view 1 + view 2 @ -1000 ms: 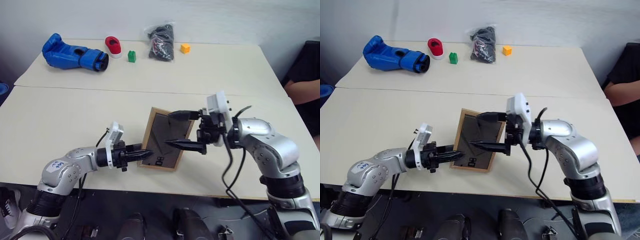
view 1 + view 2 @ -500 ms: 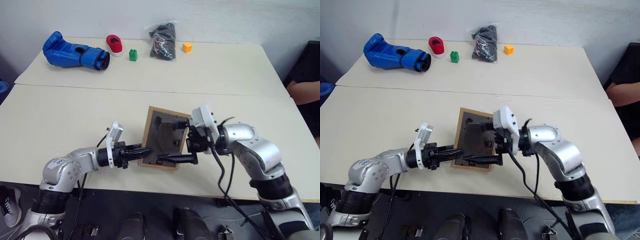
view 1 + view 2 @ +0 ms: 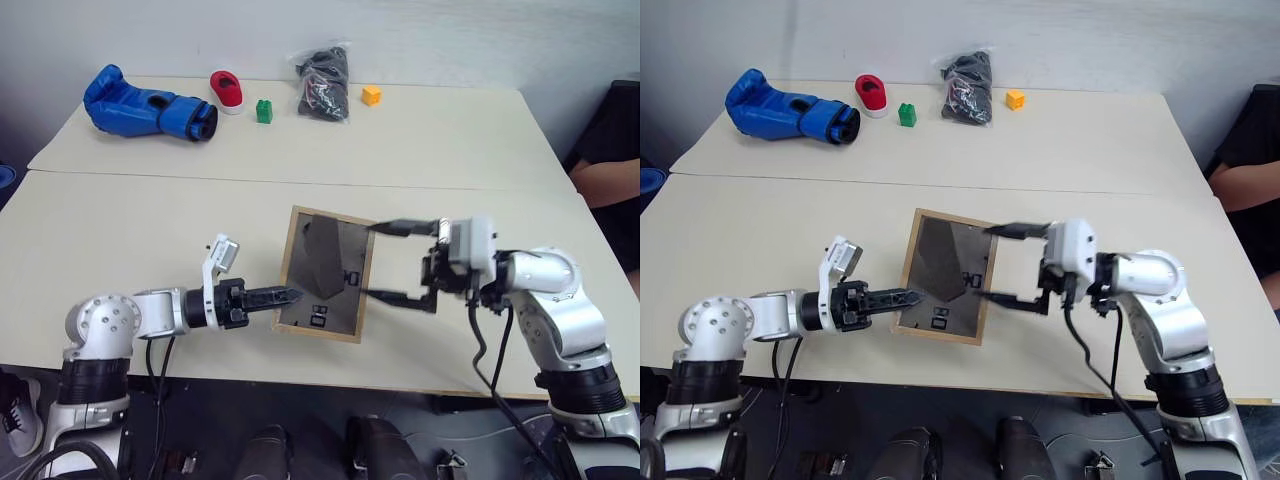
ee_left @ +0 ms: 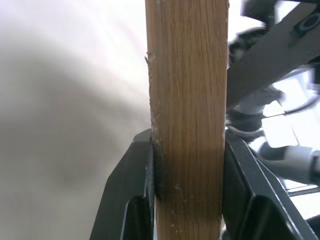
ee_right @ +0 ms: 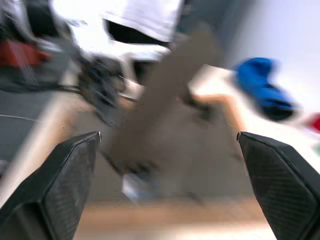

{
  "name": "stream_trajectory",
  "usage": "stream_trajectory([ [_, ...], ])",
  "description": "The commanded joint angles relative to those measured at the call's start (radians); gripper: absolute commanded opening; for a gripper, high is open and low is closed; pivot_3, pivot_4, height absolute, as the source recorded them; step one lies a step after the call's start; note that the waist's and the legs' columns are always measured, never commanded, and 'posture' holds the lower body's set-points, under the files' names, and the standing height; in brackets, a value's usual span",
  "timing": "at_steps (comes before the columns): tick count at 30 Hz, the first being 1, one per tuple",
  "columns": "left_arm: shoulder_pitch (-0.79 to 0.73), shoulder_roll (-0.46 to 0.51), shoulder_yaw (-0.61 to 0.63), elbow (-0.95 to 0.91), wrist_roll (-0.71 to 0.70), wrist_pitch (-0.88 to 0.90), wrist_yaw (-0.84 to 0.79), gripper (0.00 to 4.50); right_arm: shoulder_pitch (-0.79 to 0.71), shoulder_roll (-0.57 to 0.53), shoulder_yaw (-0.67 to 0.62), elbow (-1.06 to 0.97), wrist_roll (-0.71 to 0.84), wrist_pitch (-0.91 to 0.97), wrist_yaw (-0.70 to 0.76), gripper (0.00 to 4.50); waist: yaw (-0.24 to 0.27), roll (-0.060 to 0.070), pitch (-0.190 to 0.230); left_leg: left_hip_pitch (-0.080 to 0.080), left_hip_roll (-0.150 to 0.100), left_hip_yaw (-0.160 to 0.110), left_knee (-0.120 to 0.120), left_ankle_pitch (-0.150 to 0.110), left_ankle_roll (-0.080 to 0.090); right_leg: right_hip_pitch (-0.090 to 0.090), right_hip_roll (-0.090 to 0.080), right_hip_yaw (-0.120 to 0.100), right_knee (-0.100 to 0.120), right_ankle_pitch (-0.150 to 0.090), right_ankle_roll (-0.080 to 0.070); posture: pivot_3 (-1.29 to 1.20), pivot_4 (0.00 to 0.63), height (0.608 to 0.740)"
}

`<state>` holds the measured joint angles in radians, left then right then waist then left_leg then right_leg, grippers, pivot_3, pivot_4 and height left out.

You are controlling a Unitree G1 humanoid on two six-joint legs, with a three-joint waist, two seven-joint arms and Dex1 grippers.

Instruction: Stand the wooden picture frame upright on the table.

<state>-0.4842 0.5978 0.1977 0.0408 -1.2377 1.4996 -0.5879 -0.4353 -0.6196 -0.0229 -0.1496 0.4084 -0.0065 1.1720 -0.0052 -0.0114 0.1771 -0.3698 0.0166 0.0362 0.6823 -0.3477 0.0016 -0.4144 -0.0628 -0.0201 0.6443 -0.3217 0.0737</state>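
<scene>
Wooden picture frame (image 3: 325, 274) first: from the left eye view it is a small light-wood rectangle tilted with its dark grey back toward the camera, a triangular fold-out stand swung out from that back and a few small fittings near its lower edge. It sits over the near slab of the cream table (image 3: 120, 230), close to the front edge, its lower edge at or just above the tabletop. The left gripper (image 3: 283, 295) reaches in from the left with its black fingers clamped on the frame's lower left edge. The right gripper (image 3: 385, 262) points in from the right, its two fingers spread wide, one near the frame's upper right corner and one near the middle of its right side; whether they touch the wood I cannot tell. At the far side of the table lie a blue boxing glove (image 3: 148, 106), a red and white object (image 3: 227, 90), a green block (image 3: 264, 111), a dark bag (image 3: 322, 82) and an orange cube (image 3: 371, 96). A person's arm (image 3: 606, 180) shows at the right edge.

The right eye view gives the same layout.

The left wrist view adds the grip itself: the frame's wood edge stands between the two fingers (image 4: 135, 200), pressed on both sides.

The right wrist view is blurred; its two fingertips (image 5: 60, 190) stand far apart with the grey back and stand between them, farther off.
</scene>
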Motion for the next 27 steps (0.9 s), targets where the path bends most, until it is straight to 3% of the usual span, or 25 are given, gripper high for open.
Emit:
stream_trajectory([
  [1, -0.067, 0.062, 0.000, 0.130, -0.167, 0.115, 0.050, 1.25, 0.000, -0.042, -0.031, 0.113, -0.103, -0.311, 0.065, 4.49, 0.000, 0.000, 0.000, 0.000, 0.000, 0.000, -0.001, 0.000, 0.000, 0.000, 0.000, 0.000, 0.000, 0.000, 0.000, 0.00, 0.150, 0.740],
  [4, -0.114, 0.107, -0.060, 0.242, -0.316, 0.115, 0.111, 1.25, -0.039, -0.018, 0.001, 0.251, -0.245, -0.666, 0.028, 4.49, -0.006, 0.000, 0.000, 0.000, 0.000, 0.000, -0.001, 0.000, 0.000, 0.000, 0.000, 0.000, 0.001, 0.000, 0.000, 0.00, 0.150, 0.740],
  [8, -0.162, 0.116, -0.118, 0.343, -0.468, 0.115, 0.231, 1.25, -0.077, 0.043, 0.036, 0.388, -0.406, -0.950, -0.100, 4.49, -0.022, 0.000, 0.000, 0.001, 0.000, 0.000, 0.000, 0.001, -0.002, 0.000, 0.000, 0.000, 0.001, 0.000, 0.001, 0.00, 0.150, 0.740],
  [14, -0.160, 0.148, -0.274, 0.346, -0.715, 0.071, 0.382, 1.25, -0.132, 0.165, 0.046, 0.490, -0.672, -1.113, -0.380, 4.49, -0.029, 0.000, 0.000, 0.001, 0.001, 0.000, 0.001, 0.002, -0.004, -0.001, 0.000, 0.001, 0.006, 0.000, 0.001, 0.00, 0.150, 0.740],
  [17, -0.153, 0.150, -0.299, 0.333, -0.735, 0.058, 0.389, 1.25, -0.147, 0.193, 0.078, 0.525, -0.772, -1.122, -0.479, 4.49, -0.028, 0.000, 0.000, 0.001, 0.001, 0.000, 0.001, 0.003, -0.005, -0.001, 0.000, 0.001, 0.007, 0.000, 0.001, 0.00, 0.150, 0.740],
  [20, -0.160, 0.136, -0.282, 0.350, -0.735, 0.044, 0.386, 1.25, -0.136, 0.191, 0.100, 0.529, -0.798, -1.108, -0.546, 3.90, -0.028, 0.000, 0.000, 0.001, 0.001, 0.000, 0.001, 0.003, -0.005, -0.001, 0.001, 0.001, 0.008, 0.000, 0.000, 0.00, 0.150, 0.740],
  [26, -0.177, 0.126, -0.242, 0.390, -0.735, 0.038, 0.393, 1.25, -0.134, 0.158, 0.097, 0.523, -0.812, -1.093, -0.665, 1.84, -0.026, 0.000, 0.000, 0.001, 0.000, 0.000, 0.002, 0.003, -0.004, -0.001, 0.000, 0.001, 0.007, 0.000, 0.000, 0.00, 0.150, 0.740],
  [27, -0.181, 0.119, -0.237, 0.394, -0.735, 0.039, 0.395, 1.25, -0.137, 0.154, 0.100, 0.525, -0.830, -1.106, -0.686, 1.69, -0.026, 0.000, 0.000, 0.001, 0.000, 0.000, 0.002, 0.003, -0.004, -0.001, 0.000, 0.001, 0.007, 0.000, 0.001, 0.00, 0.150, 0.740],
])
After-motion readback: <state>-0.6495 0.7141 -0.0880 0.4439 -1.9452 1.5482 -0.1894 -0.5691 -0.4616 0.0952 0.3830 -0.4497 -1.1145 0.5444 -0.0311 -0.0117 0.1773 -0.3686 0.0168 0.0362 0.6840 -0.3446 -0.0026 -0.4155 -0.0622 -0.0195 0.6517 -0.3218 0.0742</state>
